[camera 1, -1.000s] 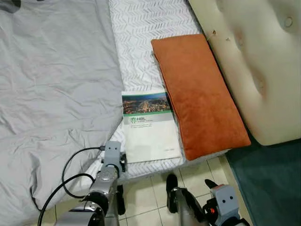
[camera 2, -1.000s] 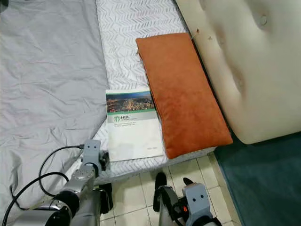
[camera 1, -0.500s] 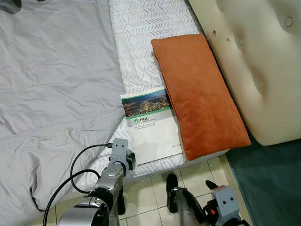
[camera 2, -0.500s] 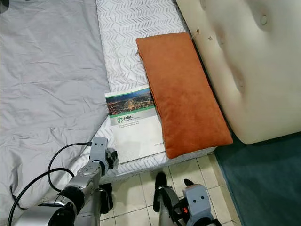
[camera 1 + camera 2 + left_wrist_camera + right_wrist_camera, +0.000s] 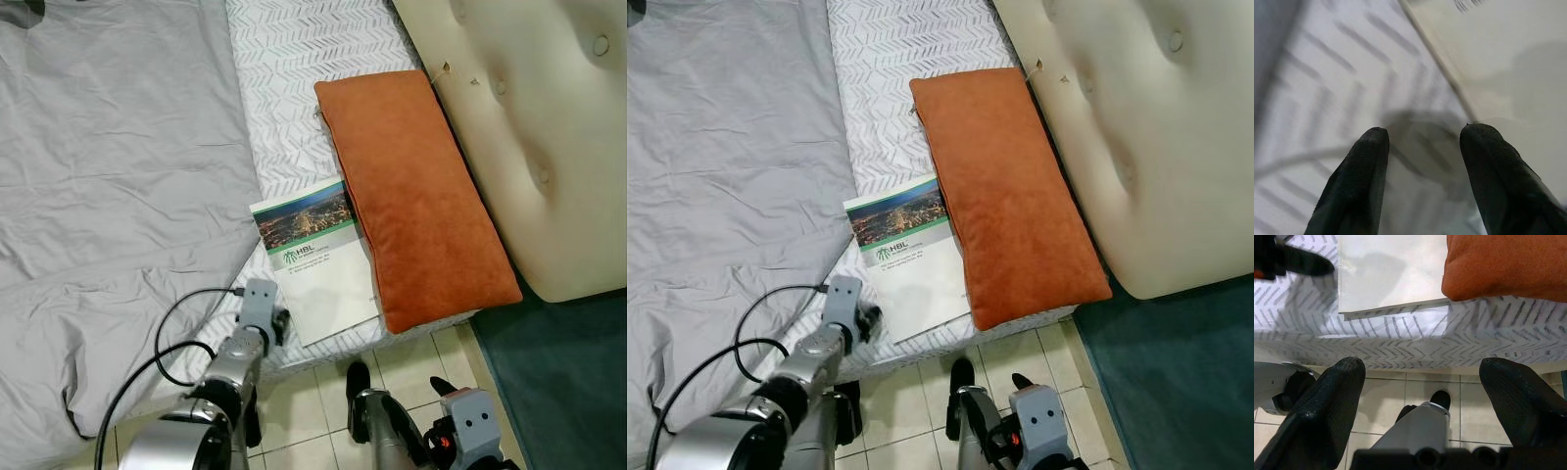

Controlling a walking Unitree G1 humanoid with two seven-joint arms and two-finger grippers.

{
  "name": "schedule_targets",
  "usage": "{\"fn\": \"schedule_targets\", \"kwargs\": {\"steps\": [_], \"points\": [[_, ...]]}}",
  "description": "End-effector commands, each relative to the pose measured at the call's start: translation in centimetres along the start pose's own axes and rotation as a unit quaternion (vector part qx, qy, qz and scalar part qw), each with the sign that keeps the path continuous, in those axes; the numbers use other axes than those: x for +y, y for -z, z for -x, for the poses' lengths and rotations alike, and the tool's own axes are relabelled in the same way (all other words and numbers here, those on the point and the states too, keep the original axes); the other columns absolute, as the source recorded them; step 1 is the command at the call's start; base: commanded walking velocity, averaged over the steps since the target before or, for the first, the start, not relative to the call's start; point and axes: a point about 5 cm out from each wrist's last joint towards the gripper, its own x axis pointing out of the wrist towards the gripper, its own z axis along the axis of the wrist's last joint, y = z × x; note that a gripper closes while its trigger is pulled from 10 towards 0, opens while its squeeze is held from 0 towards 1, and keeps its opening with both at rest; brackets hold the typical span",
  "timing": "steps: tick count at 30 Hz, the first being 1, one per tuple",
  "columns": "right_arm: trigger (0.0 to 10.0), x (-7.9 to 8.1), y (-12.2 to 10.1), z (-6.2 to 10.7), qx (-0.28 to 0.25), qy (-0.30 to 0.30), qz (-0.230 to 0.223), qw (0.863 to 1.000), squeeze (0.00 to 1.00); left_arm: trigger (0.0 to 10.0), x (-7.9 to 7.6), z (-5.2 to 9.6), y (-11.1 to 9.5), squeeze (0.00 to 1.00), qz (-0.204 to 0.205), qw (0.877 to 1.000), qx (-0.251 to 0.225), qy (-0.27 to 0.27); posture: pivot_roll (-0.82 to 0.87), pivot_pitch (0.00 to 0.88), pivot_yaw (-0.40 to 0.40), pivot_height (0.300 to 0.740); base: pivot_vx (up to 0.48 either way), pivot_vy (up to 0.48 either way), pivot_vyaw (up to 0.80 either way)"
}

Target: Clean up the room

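Observation:
A booklet [image 5: 318, 259] with a city photo and a green band lies askew on the white chevron sheet [image 5: 294, 59], close to the bed's near edge. Its right side touches a long orange pillow [image 5: 416, 196]. My left gripper [image 5: 1422, 142] is open and low over the sheet at the booklet's near left corner; the booklet's edge [image 5: 1508, 58] runs by one finger. In the eye views its fingers sit under the wrist [image 5: 260, 299]. My right gripper [image 5: 1420, 382] hangs open over the tiled floor below the bed's edge, with the booklet [image 5: 1386, 269] and pillow [image 5: 1508, 264] ahead of it.
A grey duvet [image 5: 108, 196] covers the bed's left part. A cream tufted headboard [image 5: 529, 127] stands at the right, with a teal rug [image 5: 568, 382] below it. A black cable [image 5: 176, 352] loops from my left arm. Pale floor tiles [image 5: 304, 392] run along the bed.
My left gripper has moved right, up to the booklet's near left corner. The booklet has turned, its near end swinging right toward the pillow. The right arm has held still.

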Motion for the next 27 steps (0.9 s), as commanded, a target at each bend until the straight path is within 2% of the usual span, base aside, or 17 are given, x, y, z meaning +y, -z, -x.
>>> {"fn": "schedule_targets", "kwargs": {"steps": [1,8,14,16,19,22,23,25,26,27], "points": [[10.0,0.1,1.4,0.9,0.031,0.004,-0.007,1.000,0.00,10.0,0.0,0.3,1.6,0.00,-0.013,1.000,0.025,-0.003,-0.26,0.501,-0.034,0.740,0.000,0.000,0.00],[10.0,0.1,1.3,0.9,0.028,0.005,-0.008,1.000,0.00,10.0,2.4,0.4,1.1,0.00,-0.081,0.995,-0.004,-0.051,-0.25,0.491,-0.033,0.740,0.000,0.000,0.00],[10.0,0.1,1.2,1.0,0.028,0.002,-0.006,1.000,0.00,10.0,3.7,0.5,0.9,0.00,-0.088,0.992,0.001,-0.086,-0.27,0.494,-0.046,0.740,0.000,0.000,0.00],[10.0,0.1,1.0,1.4,0.026,0.001,-0.004,1.000,0.00,10.0,4.7,0.5,0.4,0.00,-0.100,0.989,0.000,-0.110,-0.30,0.500,-0.054,0.740,0.000,0.000,0.00],[10.0,0.1,0.9,1.7,0.027,0.001,-0.002,1.000,0.00,10.0,5.1,0.5,-0.1,0.00,-0.104,0.988,-0.006,-0.118,-0.33,0.516,-0.062,0.740,0.000,0.000,0.00],[10.0,0.2,0.9,2.4,0.031,0.003,0.002,1.000,0.00,10.0,5.3,0.4,-1.0,0.00,-0.096,0.988,-0.020,-0.118,-0.35,0.531,-0.070,0.740,0.000,0.000,0.00],[10.0,0.3,0.9,2.9,0.034,0.003,0.003,0.999,0.00,10.0,5.1,0.3,-1.4,0.00,-0.068,0.991,-0.025,-0.111,-0.37,0.548,-0.071,0.740,0.000,0.000,0.00],[10.0,0.3,0.9,2.9,0.034,0.003,0.003,0.999,0.00,10.0,5.1,0.3,-1.4,0.00,-0.068,0.991,-0.025,-0.111,-0.37,0.548,-0.071,0.740,0.000,0.000,0.00],[10.0,0.4,1.0,3.4,0.038,0.002,0.004,0.999,0.00,10.0,4.7,0.2,-1.6,0.00,-0.017,0.994,-0.027,-0.102,-0.38,0.560,-0.070,0.740,0.000,0.000,0.00],[10.0,0.4,1.0,3.4,0.038,0.002,0.004,0.999,0.00,10.0,4.7,0.2,-1.6,0.00,-0.017,0.994,-0.027,-0.102,-0.38,0.560,-0.070,0.740,0.000,0.000,0.00]]}}
